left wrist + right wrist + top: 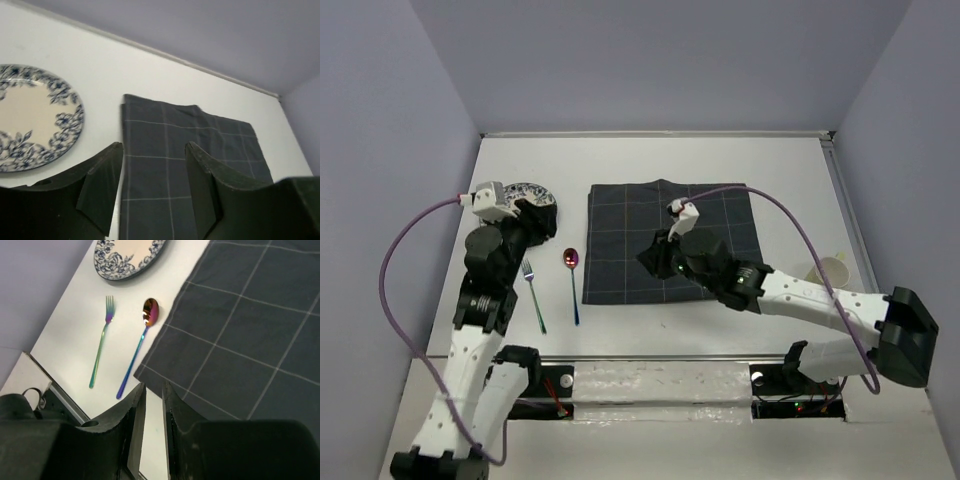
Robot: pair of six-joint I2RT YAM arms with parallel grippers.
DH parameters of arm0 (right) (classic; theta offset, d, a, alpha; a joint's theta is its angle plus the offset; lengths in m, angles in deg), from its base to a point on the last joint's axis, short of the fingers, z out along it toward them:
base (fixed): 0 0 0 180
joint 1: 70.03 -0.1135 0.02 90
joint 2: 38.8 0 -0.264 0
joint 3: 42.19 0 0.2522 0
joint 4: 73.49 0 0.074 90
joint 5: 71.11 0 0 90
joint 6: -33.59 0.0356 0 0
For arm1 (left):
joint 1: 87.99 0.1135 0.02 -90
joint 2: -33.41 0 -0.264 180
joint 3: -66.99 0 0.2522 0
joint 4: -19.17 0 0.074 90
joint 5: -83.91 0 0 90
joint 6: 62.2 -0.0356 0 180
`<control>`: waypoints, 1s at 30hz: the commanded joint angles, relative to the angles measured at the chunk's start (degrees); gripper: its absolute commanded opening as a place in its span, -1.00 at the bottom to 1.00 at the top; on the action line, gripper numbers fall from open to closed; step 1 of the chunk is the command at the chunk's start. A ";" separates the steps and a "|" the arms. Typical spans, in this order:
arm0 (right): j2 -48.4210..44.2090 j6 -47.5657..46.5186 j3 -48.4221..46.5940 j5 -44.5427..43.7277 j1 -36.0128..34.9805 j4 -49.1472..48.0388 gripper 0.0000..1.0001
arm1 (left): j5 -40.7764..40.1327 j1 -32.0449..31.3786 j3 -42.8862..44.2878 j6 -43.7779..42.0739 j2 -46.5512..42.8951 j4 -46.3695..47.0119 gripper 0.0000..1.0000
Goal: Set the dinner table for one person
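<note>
The white dinner table (pixel 720 160) holds a dark plaid placemat (pixel 670 240) at its middle. A blue floral plate (pixel 525 190) lies at the left, partly hidden by my left gripper (pixel 542 214), which hovers open and empty over its right edge. An iridescent fork (pixel 533 296) and spoon (pixel 572 282) lie side by side left of the placemat. My right gripper (pixel 652 258) hangs over the placemat's near left part, jaws almost together with nothing between them. The right wrist view shows the plate (pixel 130 255), fork (pixel 102 342), spoon (pixel 142 340) and placemat (pixel 250 330).
A pale cup (pixel 830 270) stands at the table's right edge beside the right arm. A metal rail (pixel 650 358) runs along the near edge. In the left wrist view the plate (pixel 35 120) is left of the placemat (pixel 185 150).
</note>
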State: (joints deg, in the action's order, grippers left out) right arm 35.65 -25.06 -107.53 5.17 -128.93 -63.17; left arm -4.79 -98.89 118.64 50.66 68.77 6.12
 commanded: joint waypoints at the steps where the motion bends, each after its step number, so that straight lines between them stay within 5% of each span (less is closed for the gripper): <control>1: -5.63 0.64 6.65 -2.90 0.01 -1.39 -0.48 | 14.04 18.63 -1.58 7.63 13.75 8.30 0.22; 4: -10.01 0.99 10.96 -2.29 0.01 -2.27 -0.48 | 24.61 28.53 -6.50 13.95 20.61 12.81 0.18; 7: -12.84 1.34 14.55 -0.79 0.01 -3.15 -0.48 | 22.70 34.71 -7.74 15.47 22.73 14.49 0.18; 20: -24.09 2.14 22.92 3.52 0.01 -5.08 -0.47 | 5.30 38.23 -4.41 14.76 34.60 11.95 0.18; 30: -24.27 1.25 22.48 6.86 0.01 -5.08 -0.47 | 2.39 38.05 0.16 14.50 46.54 14.31 0.15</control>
State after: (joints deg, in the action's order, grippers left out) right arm 10.76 -23.00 -84.88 10.22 -128.93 -64.96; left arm -0.31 -60.88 115.21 65.56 112.18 17.29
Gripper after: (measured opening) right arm 0.263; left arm 0.577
